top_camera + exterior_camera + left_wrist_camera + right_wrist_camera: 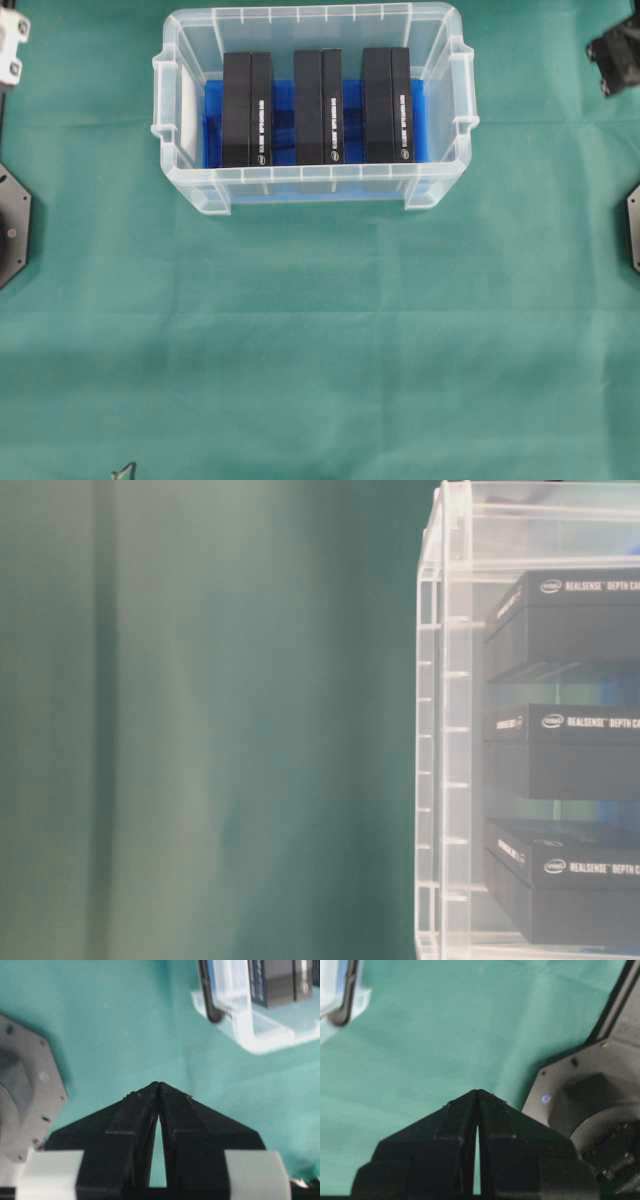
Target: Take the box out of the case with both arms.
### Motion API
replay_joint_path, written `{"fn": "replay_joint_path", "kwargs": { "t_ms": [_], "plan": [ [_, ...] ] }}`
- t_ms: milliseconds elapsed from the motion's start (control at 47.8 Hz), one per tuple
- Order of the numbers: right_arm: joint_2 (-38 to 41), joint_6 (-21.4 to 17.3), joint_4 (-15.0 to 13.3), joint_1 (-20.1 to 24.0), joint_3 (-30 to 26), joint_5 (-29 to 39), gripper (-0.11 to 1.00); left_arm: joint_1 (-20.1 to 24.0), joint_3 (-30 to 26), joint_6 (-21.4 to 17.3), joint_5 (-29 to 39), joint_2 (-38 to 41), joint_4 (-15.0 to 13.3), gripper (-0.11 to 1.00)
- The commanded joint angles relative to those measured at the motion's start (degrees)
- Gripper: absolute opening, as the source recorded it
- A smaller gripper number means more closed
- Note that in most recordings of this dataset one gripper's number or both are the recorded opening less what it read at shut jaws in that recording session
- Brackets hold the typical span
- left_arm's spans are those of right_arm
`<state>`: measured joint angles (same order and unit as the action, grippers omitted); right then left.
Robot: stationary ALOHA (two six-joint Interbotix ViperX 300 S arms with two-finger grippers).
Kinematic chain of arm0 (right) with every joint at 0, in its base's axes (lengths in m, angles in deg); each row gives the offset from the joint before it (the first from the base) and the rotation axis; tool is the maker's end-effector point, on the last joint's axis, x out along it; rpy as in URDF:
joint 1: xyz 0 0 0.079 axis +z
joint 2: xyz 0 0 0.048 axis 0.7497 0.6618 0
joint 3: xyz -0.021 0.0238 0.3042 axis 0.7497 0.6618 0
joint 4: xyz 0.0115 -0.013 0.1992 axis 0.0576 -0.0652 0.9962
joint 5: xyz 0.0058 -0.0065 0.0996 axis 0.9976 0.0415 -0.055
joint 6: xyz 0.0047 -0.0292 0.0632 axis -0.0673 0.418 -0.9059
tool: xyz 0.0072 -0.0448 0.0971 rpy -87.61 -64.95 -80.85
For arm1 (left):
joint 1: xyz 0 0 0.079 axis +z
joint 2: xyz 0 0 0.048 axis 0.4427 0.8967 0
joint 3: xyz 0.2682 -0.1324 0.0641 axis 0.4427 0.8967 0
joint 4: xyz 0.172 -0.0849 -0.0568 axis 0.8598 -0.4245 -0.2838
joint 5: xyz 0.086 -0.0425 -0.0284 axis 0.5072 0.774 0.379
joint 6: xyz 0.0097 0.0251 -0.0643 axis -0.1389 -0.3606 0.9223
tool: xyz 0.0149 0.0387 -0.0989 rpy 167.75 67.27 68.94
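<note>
The case [300, 186] is a clear plastic bin with a blue liner, standing at the top middle of the green cloth. Three black boxes stand side by side in it: left [247, 110], middle [318, 107] and right [387, 105]. The table-level view shows the case wall [440, 730] with the boxes [585, 610] in a row behind it. My left gripper [158, 1084] is shut and empty over bare cloth, and a corner of the case [260, 1035] lies far up to its right. My right gripper [477, 1091] is shut and empty too, with the case's edge [340, 995] at its upper left.
Bits of the arms show at the top left corner [10, 45] and top right corner [620, 50] of the overhead view. The arm bases sit at the left edge [12, 225] and right edge [632, 225]. Green cloth [320, 350] covers the table in front of the case.
</note>
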<state>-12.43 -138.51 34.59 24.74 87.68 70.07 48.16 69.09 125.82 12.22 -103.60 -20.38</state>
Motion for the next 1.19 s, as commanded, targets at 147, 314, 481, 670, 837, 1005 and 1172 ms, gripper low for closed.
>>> {"fn": "replay_joint_path", "kwargs": {
  "t_ms": [147, 314, 481, 670, 837, 1005, 1172],
  "plan": [
    [0.26, 1.32, -0.18, -4.39, -1.67, -3.08, 0.0, 4.13, -1.67, -4.75, -0.26, 0.62, -0.18, 0.0],
    [-0.53, 1.23, 0.09, -4.39, -1.23, -3.96, 0.0, 4.22, -1.67, -5.01, -0.26, 0.62, -0.44, 0.0],
    [-1.05, 0.79, 0.26, -4.39, -0.88, -3.78, 0.0, 3.6, -1.41, -5.89, -1.49, 0.62, -0.53, 0.02],
    [-1.14, 0.7, 0.35, -4.39, -0.62, -4.13, 0.04, 2.81, -0.44, -6.24, -2.55, 0.62, -0.62, 0.39],
    [-0.88, -0.97, -1.05, -4.39, -0.26, -3.6, 0.45, 2.81, 0.09, -4.66, -2.29, 0.7, -0.53, 0.83],
    [-0.88, -2.99, -2.99, -4.31, 0.0, -2.81, 0.9, 2.81, 0.18, -0.97, -1.49, 0.7, -0.53, 0.84],
    [-0.88, -3.52, -3.34, -4.31, 0.0, -3.52, 0.96, 2.81, 0.26, 0.88, -1.14, 0.62, -0.44, 0.84]
  ]
}}
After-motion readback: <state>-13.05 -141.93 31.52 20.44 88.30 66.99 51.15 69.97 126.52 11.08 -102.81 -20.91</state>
